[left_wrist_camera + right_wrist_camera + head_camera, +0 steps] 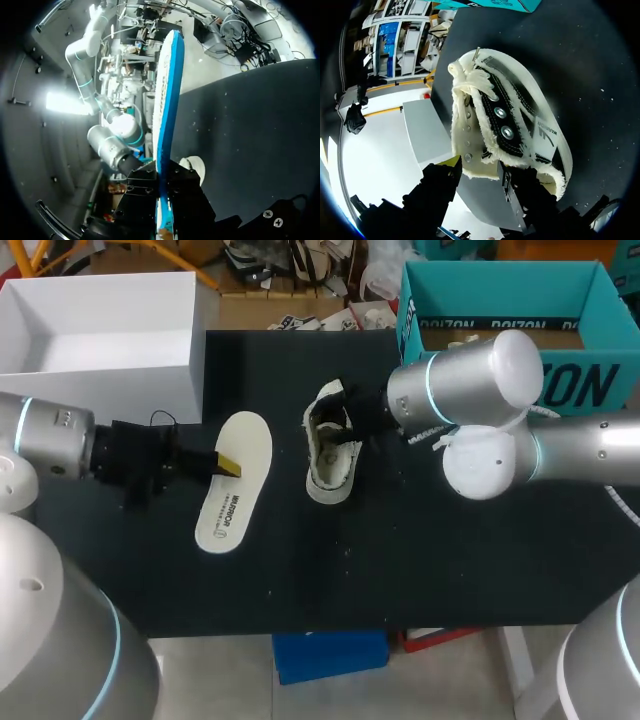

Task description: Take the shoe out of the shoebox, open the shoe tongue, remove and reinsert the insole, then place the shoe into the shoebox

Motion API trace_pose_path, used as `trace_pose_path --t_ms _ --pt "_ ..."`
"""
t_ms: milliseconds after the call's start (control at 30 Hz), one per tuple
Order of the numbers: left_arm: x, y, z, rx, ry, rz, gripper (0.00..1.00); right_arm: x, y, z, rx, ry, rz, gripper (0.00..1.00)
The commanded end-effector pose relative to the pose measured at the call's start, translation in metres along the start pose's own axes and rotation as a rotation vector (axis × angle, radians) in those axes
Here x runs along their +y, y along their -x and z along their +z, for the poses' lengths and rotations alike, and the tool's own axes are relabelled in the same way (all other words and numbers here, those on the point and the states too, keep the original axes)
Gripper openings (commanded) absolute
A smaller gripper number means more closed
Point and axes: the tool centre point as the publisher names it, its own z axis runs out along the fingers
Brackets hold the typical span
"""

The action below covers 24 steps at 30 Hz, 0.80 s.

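Insole [234, 480], white and thin, is out of the shoe and over the black table [300, 570] toward my left side. The left gripper [228, 464] pinches its long edge about midway, one yellow tip on top. It looks light and floppy, so a hold nearer the heel would probably steer it into the shoe better. Just beside it sits the shoe [330, 455], pale canvas with frayed edges, opening upward. The right gripper [480, 167] clamps its side wall near the collar. That cloth will likely buckle; the rubber sole seems the firmer part. Farther back stand a white box [100, 390] and the teal shoebox [580, 385], well apart.
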Motion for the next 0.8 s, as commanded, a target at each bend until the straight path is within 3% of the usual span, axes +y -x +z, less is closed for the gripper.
trace_pose_path --t_ms 33,467,800 --pt "0.003 0.000 0.002 0.002 -0.003 0.004 0.00 -0.004 0.000 0.000 -0.017 0.063 0.004 0.41" --pt "0.007 -0.002 -0.002 0.003 0.004 0.010 0.00 -0.003 0.006 -0.003 -0.057 0.108 0.009 0.37" --pt "0.010 -0.003 -0.002 0.014 0.017 0.016 0.00 0.000 -0.003 -0.008 -0.104 0.144 -0.025 0.24"
